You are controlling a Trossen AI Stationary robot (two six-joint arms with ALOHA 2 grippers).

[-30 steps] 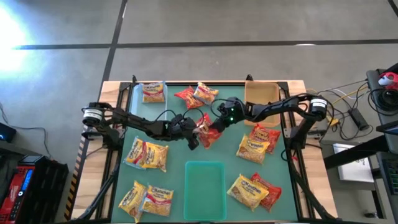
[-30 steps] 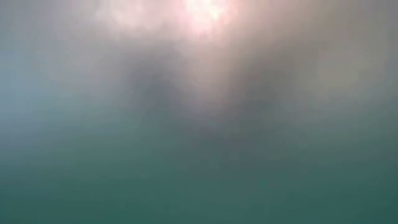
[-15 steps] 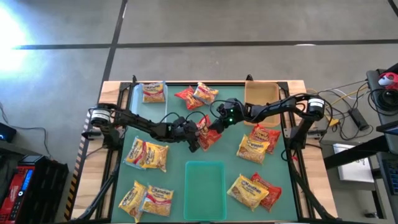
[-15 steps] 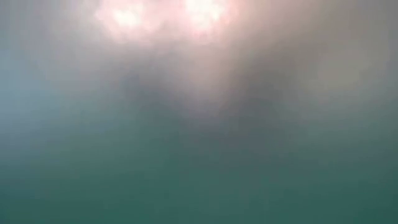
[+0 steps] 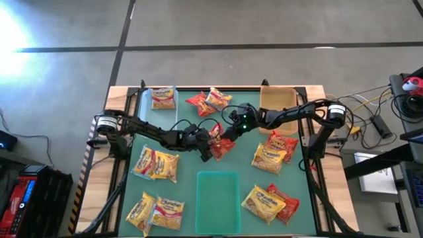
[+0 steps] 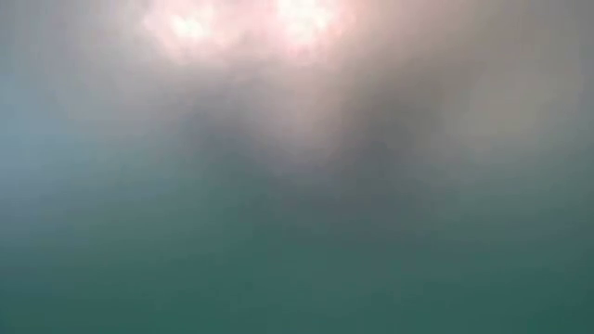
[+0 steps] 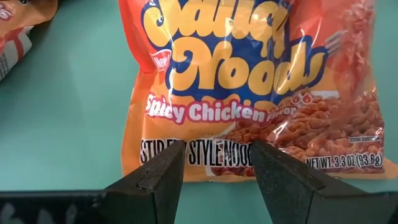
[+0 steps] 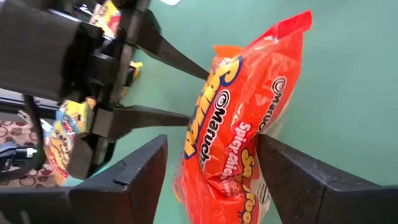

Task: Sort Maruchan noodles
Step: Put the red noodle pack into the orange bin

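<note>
High view: both hands at red packet (image 5: 222, 145)

— Anything readable in the low view?
— Nothing: only a green-grey haze with pale glare above.
— And the orange noodle packet (image 7: 255, 87)?
— Cut off along the left wrist picture's upper edge; printed line partly hidden behind dark fingers (image 7: 155, 177).

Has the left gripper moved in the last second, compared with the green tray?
Yes. In the high view the left gripper has moved down a little, above the green tray, with its fingers around the red noodle packet.
</note>
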